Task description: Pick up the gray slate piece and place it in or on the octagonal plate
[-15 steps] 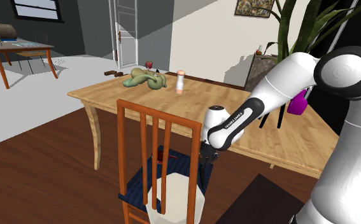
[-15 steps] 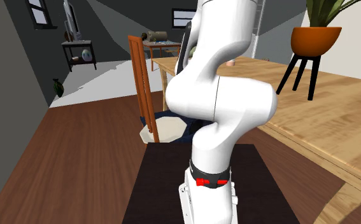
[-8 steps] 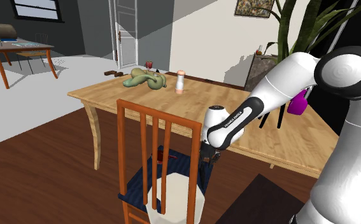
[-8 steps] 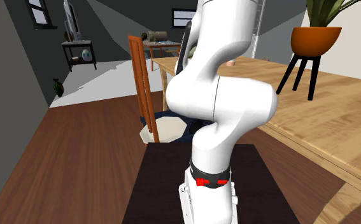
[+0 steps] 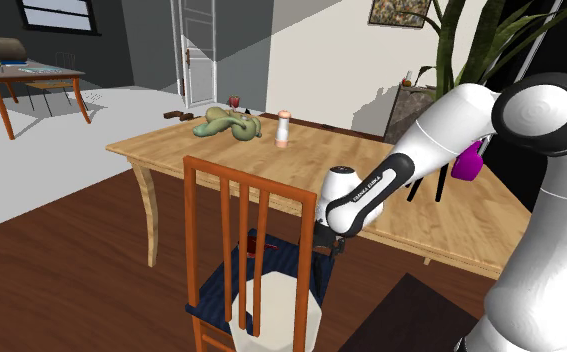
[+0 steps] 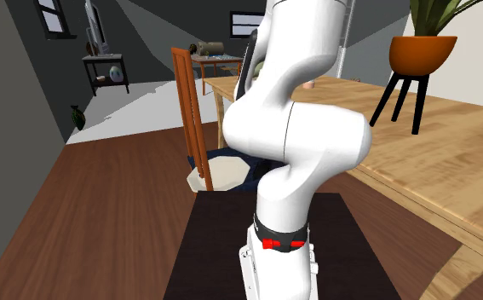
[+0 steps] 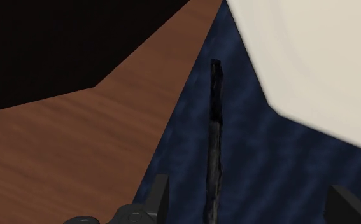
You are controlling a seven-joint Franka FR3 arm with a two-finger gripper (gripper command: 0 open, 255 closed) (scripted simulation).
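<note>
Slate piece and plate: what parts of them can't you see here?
Slate, wrist view: a thin dark strip, flat face unseen; one end cut by the picture's edge.
Plate, shoulder view: chair slats cross it; the edge cuts its front.
Plate, second exterior view: the arm covers part.

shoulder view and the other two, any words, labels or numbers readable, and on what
Nothing reads clearly.
White lettering on the white arm's forearm: too small to read.
Red marks on the black ring at the arm's foot: plain blocks, no letters.
</note>
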